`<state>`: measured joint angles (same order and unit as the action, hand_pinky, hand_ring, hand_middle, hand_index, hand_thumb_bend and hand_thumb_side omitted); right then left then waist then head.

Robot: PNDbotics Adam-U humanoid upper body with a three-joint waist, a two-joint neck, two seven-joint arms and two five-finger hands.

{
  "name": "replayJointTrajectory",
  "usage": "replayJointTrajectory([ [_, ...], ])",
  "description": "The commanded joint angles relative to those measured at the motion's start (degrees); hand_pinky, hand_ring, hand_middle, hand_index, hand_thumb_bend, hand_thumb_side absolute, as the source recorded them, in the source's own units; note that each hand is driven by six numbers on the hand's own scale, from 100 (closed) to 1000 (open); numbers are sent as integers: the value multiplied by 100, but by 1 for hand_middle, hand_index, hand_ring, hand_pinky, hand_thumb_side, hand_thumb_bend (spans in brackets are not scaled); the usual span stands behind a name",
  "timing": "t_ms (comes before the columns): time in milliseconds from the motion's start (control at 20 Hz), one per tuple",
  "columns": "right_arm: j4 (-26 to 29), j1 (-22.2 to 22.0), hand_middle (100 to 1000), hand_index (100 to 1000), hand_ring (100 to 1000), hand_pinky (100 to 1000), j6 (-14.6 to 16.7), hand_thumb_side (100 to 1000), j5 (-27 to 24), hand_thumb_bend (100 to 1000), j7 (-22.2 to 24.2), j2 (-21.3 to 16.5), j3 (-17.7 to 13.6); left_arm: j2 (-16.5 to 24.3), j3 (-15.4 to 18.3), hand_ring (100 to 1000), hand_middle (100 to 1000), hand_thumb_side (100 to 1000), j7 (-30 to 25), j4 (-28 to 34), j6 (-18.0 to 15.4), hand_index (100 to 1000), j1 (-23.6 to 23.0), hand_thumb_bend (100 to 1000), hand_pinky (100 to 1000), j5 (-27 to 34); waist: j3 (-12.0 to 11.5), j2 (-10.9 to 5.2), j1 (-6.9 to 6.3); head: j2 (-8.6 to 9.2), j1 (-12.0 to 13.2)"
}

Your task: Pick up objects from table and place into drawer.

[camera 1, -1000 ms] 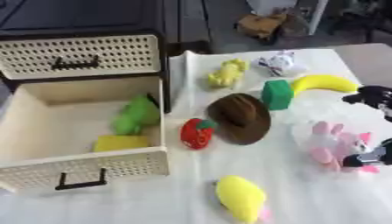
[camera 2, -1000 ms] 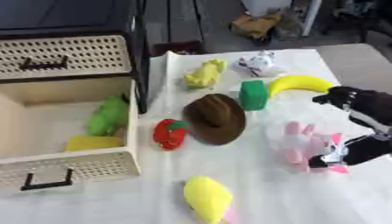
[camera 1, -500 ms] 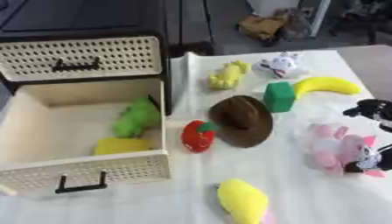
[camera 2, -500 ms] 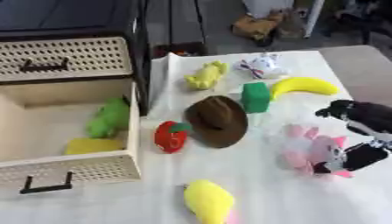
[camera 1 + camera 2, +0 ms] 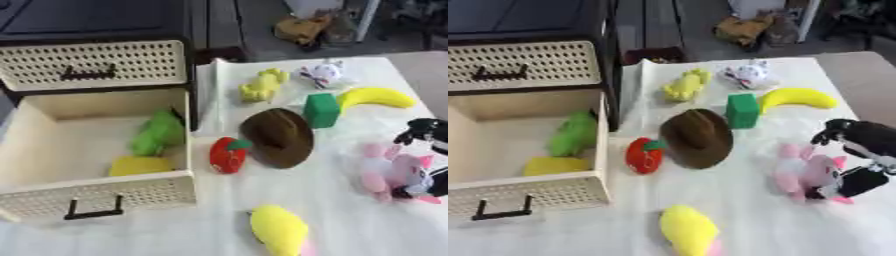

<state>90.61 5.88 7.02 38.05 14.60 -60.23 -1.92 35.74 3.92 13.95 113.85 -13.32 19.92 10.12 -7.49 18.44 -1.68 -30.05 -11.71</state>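
Yellow plush (image 5: 687, 230): bottom centre of the white worktop (image 5: 754, 220).
Right hand (image 5: 857, 152): right edge, fingers open at the pink plush pig (image 5: 805, 171).
Open drawer (image 5: 96, 150): left, holding a green toy (image 5: 157, 132) and a yellow piece (image 5: 140, 165).
Centre: red strawberry toy (image 5: 227, 155) touching a brown hat (image 5: 278, 137).
Farther up: green block (image 5: 321, 110), banana (image 5: 374, 97), yellow toy (image 5: 263, 84), white plush (image 5: 319, 75).

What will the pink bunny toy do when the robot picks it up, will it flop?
Probably yes. The pink bunny toy looks soft and plush, with limp ears and legs sprawled on the table, so it should sag and squash. It likely feels light, and lying flat, it shouldn't roll. The right hand is right at it.
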Motion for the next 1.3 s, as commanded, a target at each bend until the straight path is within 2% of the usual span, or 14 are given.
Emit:
replayJointTrajectory([
  [50,-13,58,665,788,930,824,20,601,85,744,-18,-138,-27,86,95,746,654,1000,3,74,18,901,27,100,556,-3,-17,-78,14,36,-4],
  [200,-32,61,672,780,878,774,35,584,112,703,-20,-130,-2,78,103,746,654,1000,4,74,10,902,20,100,557,0,-39,-70,13,27,-7],
  [450,-48,63,667,774,876,770,45,583,136,695,-41,-117,20,72,109,746,653,1000,3,74,9,902,13,100,557,7,-51,-66,12,27,-7],
  [500,-62,66,639,748,778,648,41,558,129,642,-42,-103,28,66,109,735,653,1000,0,74,6,897,12,100,558,8,-62,-58,14,31,-6],
  [800,-119,84,596,711,710,640,5,560,86,579,-88,-79,60,61,116,730,652,1000,-26,74,-15,893,-5,100,559,9,-91,-51,18,37,-6],
  [1150,70,53,587,700,685,640,-29,599,-90,491,-103,-104,6,68,132,729,652,1000,-35,74,-14,891,-29,100,561,14,-38,-72,38,38,19],
  [1300,184,13,584,699,682,639,-63,590,-190,488,-76,-101,-43,71,137,729,652,1000,-42,74,-3,891,-44,100,561,14,-12,-84,45,47,36],
])
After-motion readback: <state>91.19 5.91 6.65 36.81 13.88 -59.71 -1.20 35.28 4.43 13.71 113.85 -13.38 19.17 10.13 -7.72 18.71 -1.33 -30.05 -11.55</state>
